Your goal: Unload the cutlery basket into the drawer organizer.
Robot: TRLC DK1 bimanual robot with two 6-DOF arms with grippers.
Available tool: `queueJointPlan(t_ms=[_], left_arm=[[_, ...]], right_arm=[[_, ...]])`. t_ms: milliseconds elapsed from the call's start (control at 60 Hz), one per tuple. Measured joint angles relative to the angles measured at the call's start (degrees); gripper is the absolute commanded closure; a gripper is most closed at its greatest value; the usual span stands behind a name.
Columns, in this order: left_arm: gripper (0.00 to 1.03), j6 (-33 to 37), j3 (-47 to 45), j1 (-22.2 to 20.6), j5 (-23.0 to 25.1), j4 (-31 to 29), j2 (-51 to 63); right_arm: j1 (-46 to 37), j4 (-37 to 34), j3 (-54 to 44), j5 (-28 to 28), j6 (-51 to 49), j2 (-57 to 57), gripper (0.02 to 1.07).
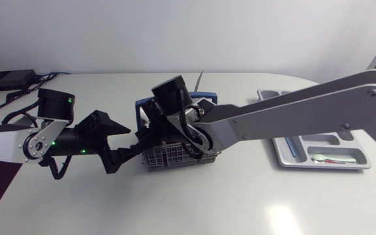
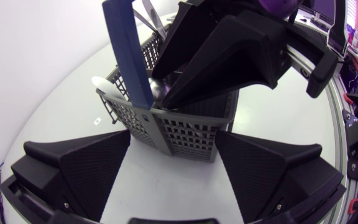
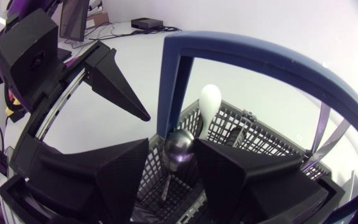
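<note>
Grey cutlery basket (image 1: 158, 158) with blue hoop handle (image 3: 260, 56) sits mid-worktop (image 1: 240, 202). Inside: metal spoon (image 3: 179, 154) standing bowl-up, white plastic spoon (image 3: 210, 102), more metal pieces (image 3: 328, 130), type unclear.

Right gripper (image 3: 174, 146) is down in basket, slightly open, metal spoon between fingers with gap on one side; no grip.

Left gripper (image 2: 174, 140) is wide open with basket's end just beyond fingertips; contact unclear.

Drawer organizer (image 1: 286, 161) lies well apart from basket. Pale green spoon (image 1: 335, 158) in one compartment, blue-handled piece (image 1: 292, 145) in another.
</note>
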Motion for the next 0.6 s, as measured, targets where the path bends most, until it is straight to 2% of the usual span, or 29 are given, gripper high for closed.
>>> queueJointPlan(t_ms=[100,233,417,483,600], left_arm=[[0.09,-0.31,0.0,-0.28,0.04,0.15,0.04],[0.09,-0.46,0.0,-1.14,-0.02,0.02,0.04],[0.09,-0.9,0.0,-2.27,-0.35,0.44,0.07],[0.09,-1.36,0.0,-2.51,-0.7,0.7,0.17],[0.09,-1.95,0.0,-2.69,-0.7,0.85,0.33]], right_arm=[[-0.22,0.44,-0.74,-1.07,-0.07,-0.48,0.8],[-0.28,0.37,-2.25,-1.51,-0.04,-2.14,0.8],[0.76,-1.25,-4.63,-5.57,-0.87,-4.7,0.8],[0.83,-1.29,-5.57,-5.84,-1.36,-5.25,0.84],[0.83,-1.44,-6.34,-5.99,-1.86,-5.84,0.86]])
